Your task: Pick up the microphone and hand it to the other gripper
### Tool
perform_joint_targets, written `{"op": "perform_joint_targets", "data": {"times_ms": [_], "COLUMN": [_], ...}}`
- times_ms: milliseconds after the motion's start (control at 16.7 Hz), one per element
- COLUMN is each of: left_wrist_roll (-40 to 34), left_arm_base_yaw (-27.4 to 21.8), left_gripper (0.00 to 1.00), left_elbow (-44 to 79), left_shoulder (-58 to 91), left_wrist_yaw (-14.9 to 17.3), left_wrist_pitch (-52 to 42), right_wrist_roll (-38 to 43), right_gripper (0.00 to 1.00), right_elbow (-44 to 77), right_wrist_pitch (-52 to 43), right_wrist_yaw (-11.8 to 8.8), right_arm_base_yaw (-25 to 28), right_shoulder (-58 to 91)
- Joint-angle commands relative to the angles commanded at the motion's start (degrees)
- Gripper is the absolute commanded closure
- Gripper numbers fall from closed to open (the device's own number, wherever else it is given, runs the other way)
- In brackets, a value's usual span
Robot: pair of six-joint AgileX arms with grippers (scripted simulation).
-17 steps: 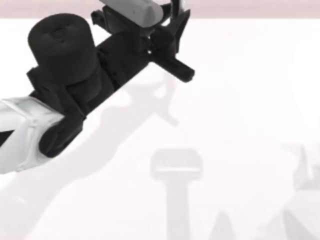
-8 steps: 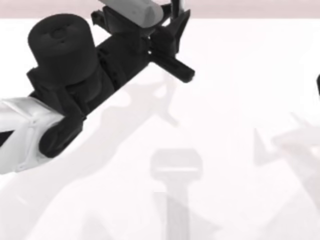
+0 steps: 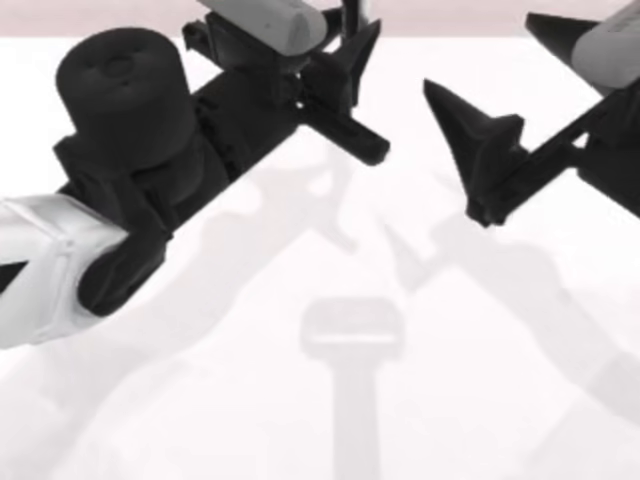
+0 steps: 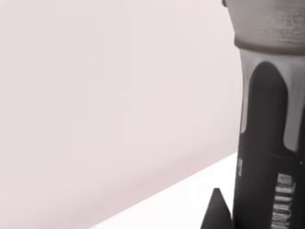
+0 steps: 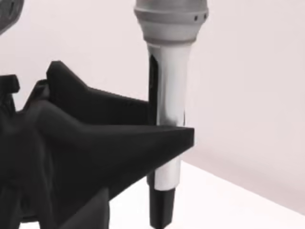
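- The left pincer [image 3: 345,60], at twelve o'clock in the top view, is clamped on the microphone [image 5: 167,109], which it holds upright above the white tabletop [image 3: 300,400].
- The microphone has a rounded grey mesh head and a silver-and-black tapering handle.
- The right pincer [image 3: 500,90], at two o'clock, has its pointed triangular jaws spread wide and empty, near the microphone but apart from it.

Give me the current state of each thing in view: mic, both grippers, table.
Microphone: upright, lifted off the table, clamped at the handle.
Left gripper: shut on the microphone, raised near the table's far edge.
Right gripper: open, empty, fingers pointing toward the left gripper, apart from the microphone.
Table: white surface, carrying only shadows.
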Motion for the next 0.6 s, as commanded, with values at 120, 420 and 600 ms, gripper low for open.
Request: {"op": "perform_joint_targets", "data": {"times_ms": [120,420,600], "left_wrist_roll": [0.0,0.0,0.0], "left_arm_base_yaw": [0.0,0.0,0.0], "left_gripper": [1.0,1.0,1.0], "left_elbow": [0.0,0.0,0.0], "left_shoulder": [0.0,0.0,0.0], "left_wrist_yaw": [0.0,0.0,0.0], "left_wrist_pitch": [0.0,0.0,0.0], "right_wrist_roll": [-0.14,-0.2,-0.17], "right_gripper": [0.0,0.0,0.0], "right_elbow": [2.66,3.62,4.29], "right_wrist_pitch": [1.52,2.07,2.22], "right_wrist_yaw": [-0.39,-0.53,-0.43], "right_arm_base_yaw": [2.06,2.79,2.73], "right_shoulder": [3.57,4.83,5.55]}}
